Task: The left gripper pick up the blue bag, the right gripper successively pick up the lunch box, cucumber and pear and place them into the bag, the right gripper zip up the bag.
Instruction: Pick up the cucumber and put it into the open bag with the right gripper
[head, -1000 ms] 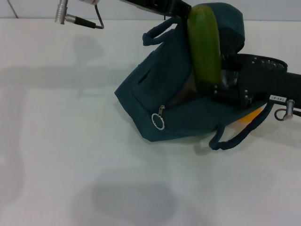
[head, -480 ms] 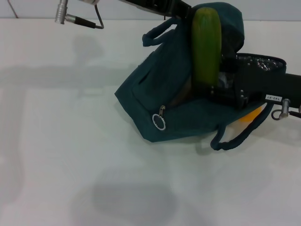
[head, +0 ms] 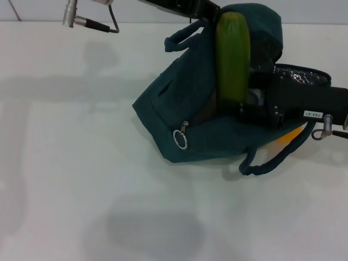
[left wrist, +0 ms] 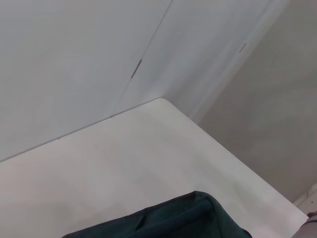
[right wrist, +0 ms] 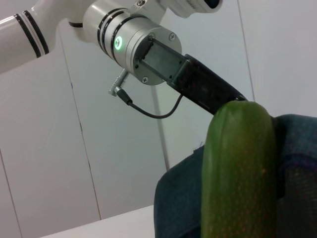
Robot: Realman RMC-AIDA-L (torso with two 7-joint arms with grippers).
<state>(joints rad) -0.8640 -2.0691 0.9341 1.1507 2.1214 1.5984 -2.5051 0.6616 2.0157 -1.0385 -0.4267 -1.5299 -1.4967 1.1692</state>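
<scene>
While the left end effector (head: 204,13) grips the upper edge of the dark blue fabric bag (head: 185,117) at 12 o'clock on the white worktop (head: 81,163), the right end effector (head: 239,106), reaching in from 3 o'clock, is clamped on the lower end of a long green cucumber (head: 232,54) standing upright at the bag's open mouth. A silver zipper ring (head: 180,140) hangs on the bag's front.

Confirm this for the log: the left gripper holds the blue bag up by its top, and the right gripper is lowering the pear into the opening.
Not the pear. The head view shows the right gripper holding the green cucumber upright at the blue bag's opening. The left gripper does hold the bag's top.
</scene>
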